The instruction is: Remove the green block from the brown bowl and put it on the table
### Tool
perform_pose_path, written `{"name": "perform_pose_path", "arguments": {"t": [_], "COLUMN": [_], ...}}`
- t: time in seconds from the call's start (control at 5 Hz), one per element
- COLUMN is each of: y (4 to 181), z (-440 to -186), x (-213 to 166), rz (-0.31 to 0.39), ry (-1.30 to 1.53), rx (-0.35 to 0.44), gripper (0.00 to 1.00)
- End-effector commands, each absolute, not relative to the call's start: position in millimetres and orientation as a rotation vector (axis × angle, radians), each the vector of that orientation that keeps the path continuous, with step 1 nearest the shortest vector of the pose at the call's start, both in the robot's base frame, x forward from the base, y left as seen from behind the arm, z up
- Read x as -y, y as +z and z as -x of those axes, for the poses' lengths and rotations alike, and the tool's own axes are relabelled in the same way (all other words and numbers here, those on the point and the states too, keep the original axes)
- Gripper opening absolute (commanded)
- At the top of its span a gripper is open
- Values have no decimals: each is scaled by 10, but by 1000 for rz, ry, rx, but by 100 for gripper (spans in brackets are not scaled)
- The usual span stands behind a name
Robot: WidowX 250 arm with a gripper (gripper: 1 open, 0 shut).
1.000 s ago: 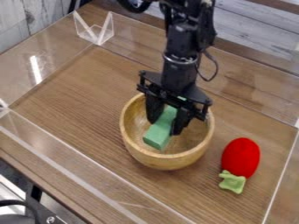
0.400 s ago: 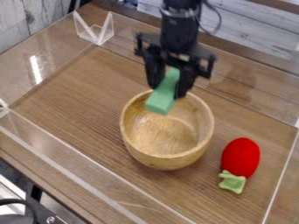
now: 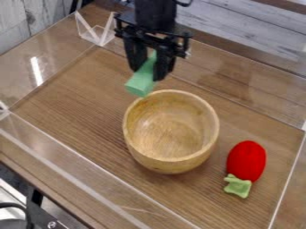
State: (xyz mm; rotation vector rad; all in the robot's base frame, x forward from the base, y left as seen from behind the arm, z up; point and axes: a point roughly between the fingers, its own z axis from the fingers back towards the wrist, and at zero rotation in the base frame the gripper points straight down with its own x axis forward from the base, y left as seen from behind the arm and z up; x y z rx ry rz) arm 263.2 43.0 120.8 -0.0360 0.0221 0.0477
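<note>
Since the earlier frames the green block (image 3: 142, 79) has been lifted out of the brown bowl (image 3: 173, 132) and carried up and toward the left of the picture, so that it is now held clear of the rim, above the table (image 3: 72, 116) just beyond the bowl's far-left edge. The gripper (image 3: 148, 64) is seen pointing straight down, its dark jaws clenched on the upper end of the block, which hangs tilted below the fingertips with its lower end swung to the left. The block is a small, flat, elongated bar of plain light green with a matte face. The bowl, below and to the right of the hand, is round, of light-tan wood with visible grain and a thick rim, and its inside is bare. Well away from the hand, at the lower right, a red rounded toy (image 3: 248, 160) with a fuzzy surface is set on the tabletop, with a small green leaf (image 3: 237, 186) lying against its near side. The tabletop is of brown wood-grain finish and is bordered by clear acrylic walls (image 3: 36, 67), glossy with reflections, the nearest of them standing to the left of the hand
</note>
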Motion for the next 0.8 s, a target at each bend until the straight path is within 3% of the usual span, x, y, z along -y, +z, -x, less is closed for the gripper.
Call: {"name": "perform_pose_path", "arguments": {"t": [0.0, 0.6], "y": [1447, 1395], "z": [-2670, -2583], "x": [-438, -47], "rz": [26, 16], "ry": [81, 56], "rx": [69, 77], "gripper": [0, 0]}}
